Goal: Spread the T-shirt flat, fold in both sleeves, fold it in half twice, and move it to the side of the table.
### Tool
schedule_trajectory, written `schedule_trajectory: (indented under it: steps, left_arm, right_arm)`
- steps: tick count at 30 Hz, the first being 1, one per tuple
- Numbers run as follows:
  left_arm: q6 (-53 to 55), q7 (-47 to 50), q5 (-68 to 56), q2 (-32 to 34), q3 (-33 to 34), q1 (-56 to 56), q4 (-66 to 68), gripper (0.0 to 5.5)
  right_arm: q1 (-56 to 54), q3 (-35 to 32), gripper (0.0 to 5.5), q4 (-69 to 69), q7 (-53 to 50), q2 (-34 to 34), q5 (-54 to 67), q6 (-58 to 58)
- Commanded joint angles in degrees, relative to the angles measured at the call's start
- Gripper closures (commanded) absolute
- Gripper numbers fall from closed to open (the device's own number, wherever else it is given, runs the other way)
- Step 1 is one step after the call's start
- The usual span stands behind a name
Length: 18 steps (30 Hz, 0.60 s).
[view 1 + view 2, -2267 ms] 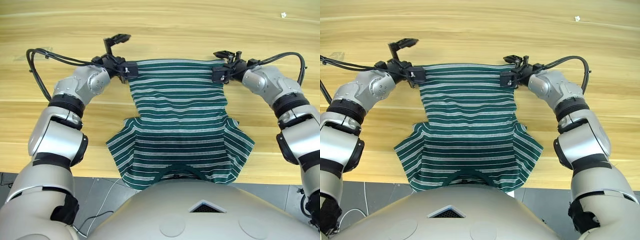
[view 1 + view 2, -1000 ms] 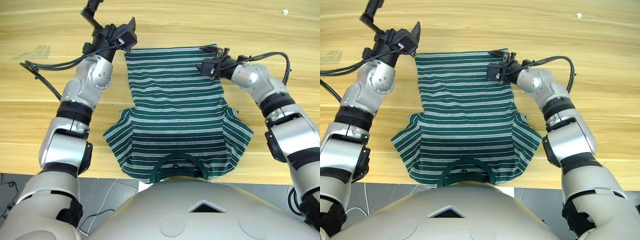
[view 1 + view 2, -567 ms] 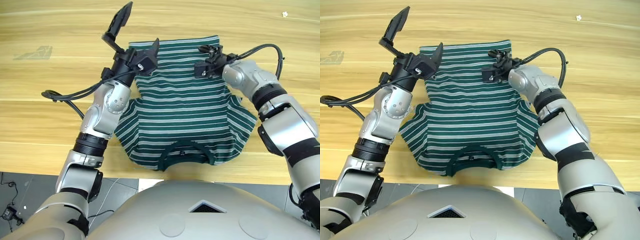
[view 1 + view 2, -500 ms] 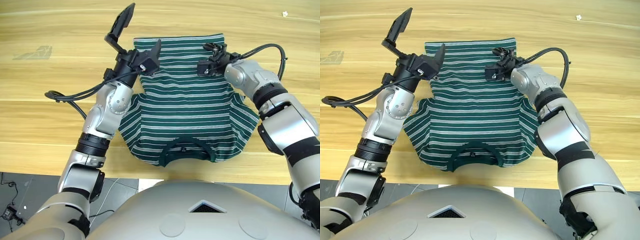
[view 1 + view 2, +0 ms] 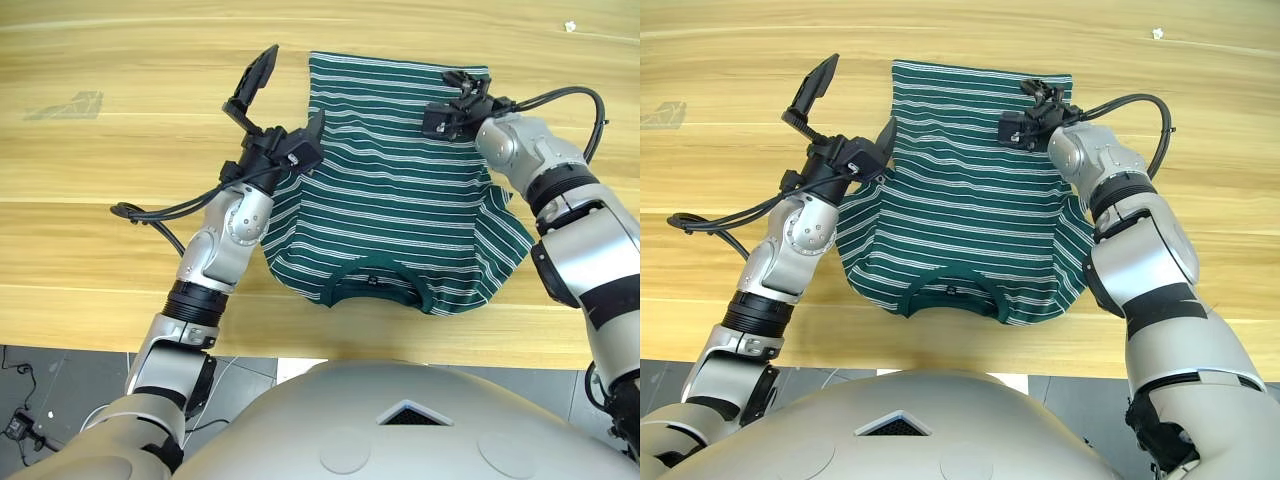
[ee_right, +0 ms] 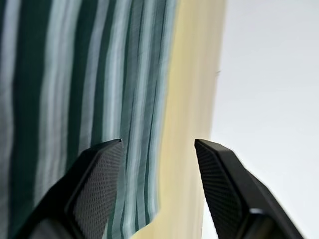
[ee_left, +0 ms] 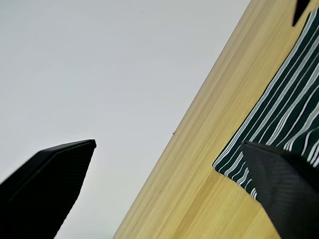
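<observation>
Lying lengthwise between the fingers, T-shirt (image 5: 400, 200) is noted; left gripper (image 5: 292, 90) spread wide beside its edge, right gripper (image 5: 468, 88) parted over the hem corner.

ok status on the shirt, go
Left gripper open over T-shirt left edge. Right gripper open at its far right corner. Shirt flat, collar near robot, sleeves not yet folded. White scrap far right, well off it.

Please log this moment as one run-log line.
shirt spread on table | sleeves unfolded | left fingers open | right fingers open over shirt
</observation>
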Motion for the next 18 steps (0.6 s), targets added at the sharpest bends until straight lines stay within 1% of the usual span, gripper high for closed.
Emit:
schedule_trajectory:
  steps: [1, 3, 5, 7, 9, 11, 13, 15, 18]
  left_arm:
    - [0.5, -0.5, 0.1, 1.2, 1.5, 2.3, -2.4, 0.11]
    - [0.5, -0.8, -0.1, 3.3, 3.5, 4.9, -4.3, 0.11]
    - [0.7, -1.2, -0.5, 6.1, 6.8, 7.6, -6.1, 0.11]
    - [0.9, -2.2, -1.2, 9.2, 10.3, 10.0, -7.5, 0.11]
    - [0.7, -5.3, -1.3, 13.0, 11.9, 12.2, -7.3, 0.11]
    - [-1.5, -10.5, 1.3, 18.6, 9.6, 12.9, -5.4, 0.11]
    - [-6.6, -17.4, 1.9, 23.0, 5.4, 12.3, -4.6, 0.11]
    - [-11.0, -21.3, 0.5, 24.5, 2.8, 11.6, -5.3, 0.11]
    - [-13.7, -21.1, -0.1, 23.7, 2.7, 10.5, -5.9, 0.11]
  right_arm:
    - [-5.6, -4.3, 2.81, -5.1, -2.2, -2.4, 3.4, -4.5]
    - [-4.8, -5.9, 2.81, -8.7, -1.9, -4.4, 4.7, -7.0]
    - [-1.1, -7.6, 2.81, -14.1, -0.4, -7.4, 6.4, -9.1]
    - [5.8, -10.2, 2.81, -22.6, 3.3, -11.3, 10.0, -10.6]
    - [15.5, -13.5, 2.81, -34.0, 10.7, -16.2, 16.5, -10.0]
    - [23.8, -16.5, 2.81, -44.6, 18.7, -21.1, 22.8, -7.3]
    - [31.9, -19.2, 2.81, -54.8, 26.4, -26.2, 29.5, -4.3]
    - [40.1, -22.8, 2.81, -64.2, 32.5, -30.3, 36.8, -0.5]
    - [47.7, -26.3, 2.81, -68.4, 40.1, -34.0, 44.2, 1.3]
